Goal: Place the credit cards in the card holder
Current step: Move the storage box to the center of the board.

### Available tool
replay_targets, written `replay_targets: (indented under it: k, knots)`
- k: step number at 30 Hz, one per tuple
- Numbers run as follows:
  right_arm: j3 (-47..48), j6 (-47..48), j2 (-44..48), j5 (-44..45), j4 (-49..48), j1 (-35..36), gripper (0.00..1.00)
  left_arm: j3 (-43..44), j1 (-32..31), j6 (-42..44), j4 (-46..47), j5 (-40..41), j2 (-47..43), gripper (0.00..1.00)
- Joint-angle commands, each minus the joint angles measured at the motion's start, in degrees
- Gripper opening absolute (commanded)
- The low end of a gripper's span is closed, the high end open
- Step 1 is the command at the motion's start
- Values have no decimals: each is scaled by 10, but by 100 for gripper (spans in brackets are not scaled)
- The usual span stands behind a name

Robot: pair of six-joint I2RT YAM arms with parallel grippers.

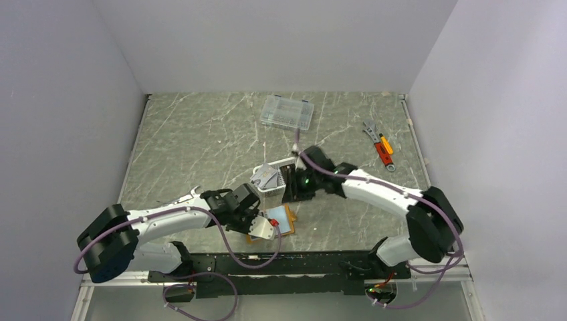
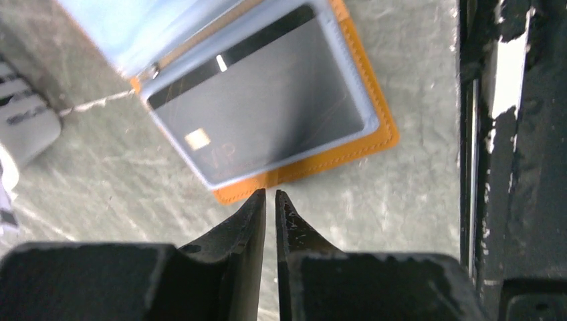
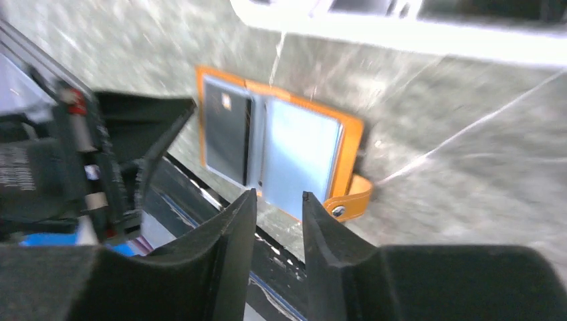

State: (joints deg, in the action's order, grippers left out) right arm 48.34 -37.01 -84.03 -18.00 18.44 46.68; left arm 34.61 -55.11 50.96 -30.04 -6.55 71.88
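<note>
An orange leather-like folding card holder (image 2: 307, 168) is laid open, a black plastic credit card (image 2: 267, 114) pocketed inside; the left gripper (image 2: 271, 198) is nearly closed, empty; the right gripper (image 3: 277, 198) is parted narrowly, empty.

"VIP" printed faintly on black card (image 2: 267, 100), tucked in orange card holder (image 2: 376, 139)

One orange card holder (image 2: 314, 164) is lying open at the near centre. One black card (image 2: 267, 114) is sitting in its clear pocket; one pale blue panel (image 3: 301, 157) is showing beside it, whether card or pocket page being unclear; one white basket (image 1: 271, 191) is standing just beyond, holding grey-white cards (image 1: 265, 176) too bunched to count; one clear compartment box (image 1: 287, 112) is resting far back; a small cluster of hand tools (image 1: 380, 146) is lying far right, overlapping too much to count; two arms are reaching in, a left arm (image 1: 167, 219) and a right arm (image 1: 374, 190).
</note>
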Motion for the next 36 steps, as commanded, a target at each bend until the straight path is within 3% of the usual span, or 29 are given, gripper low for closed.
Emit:
replay_targets:
  k: [1, 7, 14, 15, 17, 20, 24, 29, 30, 31, 36]
  knots:
    - [101, 75, 57, 3, 83, -82, 37, 69, 30, 14, -98, -36, -37, 17]
    - [201, 133, -2, 49, 149, -190, 45, 152, 61, -1, -167, -80, -51, 19]
    - [253, 172, -111, 119, 166, -219, 52, 250, 111, -68, -151, -179, -28, 22]
    - [253, 173, -121, 125, 163, -220, 53, 262, 120, -84, -137, -191, -21, 26]
    - [253, 173, -136, 140, 155, -222, 55, 283, 134, -109, -116, -211, 0, 44]
    - [253, 173, -155, 156, 146, -226, 58, 310, 140, -132, -88, -228, 32, 58]
    - [256, 174, -173, 174, 140, -226, 62, 337, 145, -171, -44, -244, 80, 59]
    - [261, 180, -184, 180, 128, -226, 65, 378, 157, -264, 34, -235, 148, 70]
    - [262, 180, -186, 190, 128, -226, 66, 386, 162, -279, 44, -241, 158, 78]
    - [264, 180, -188, 196, 129, -225, 67, 389, 170, -294, 58, -251, 165, 97]
    - [259, 185, -186, 232, 121, -210, 72, 399, 216, -337, 76, -311, 178, 99]
